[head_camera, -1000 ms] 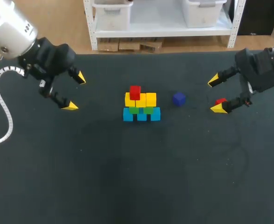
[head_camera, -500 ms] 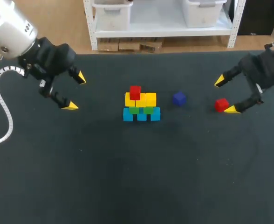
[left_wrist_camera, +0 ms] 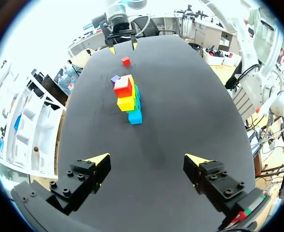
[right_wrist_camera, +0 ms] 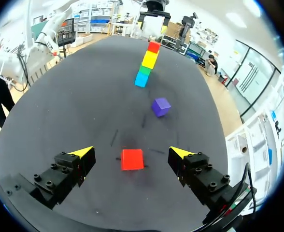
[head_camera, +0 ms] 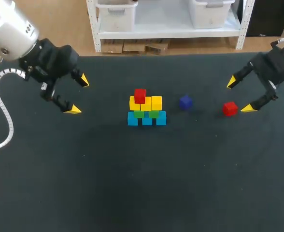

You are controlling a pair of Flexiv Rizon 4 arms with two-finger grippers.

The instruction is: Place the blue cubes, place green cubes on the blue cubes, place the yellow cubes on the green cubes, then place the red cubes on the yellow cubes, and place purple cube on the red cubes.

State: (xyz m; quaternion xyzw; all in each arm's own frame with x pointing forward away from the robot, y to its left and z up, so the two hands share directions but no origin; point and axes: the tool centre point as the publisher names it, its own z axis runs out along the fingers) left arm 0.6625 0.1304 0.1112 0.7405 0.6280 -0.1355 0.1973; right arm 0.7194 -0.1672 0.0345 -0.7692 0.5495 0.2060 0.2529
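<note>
Loose red cube [head_camera: 229, 108] sits flat on the counter [head_camera: 132, 183] — right pincer [head_camera: 241, 95] gapes wide just beside it, angled downward; left pincer [head_camera: 78, 95] also spread.

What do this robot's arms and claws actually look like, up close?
The left arm is a smooth silver-grey tube with a white ribbed cable running beside it. The left gripper and right gripper are black and blocky, bolted with small screws, each ending in two bright yellow pointed tips.
</note>
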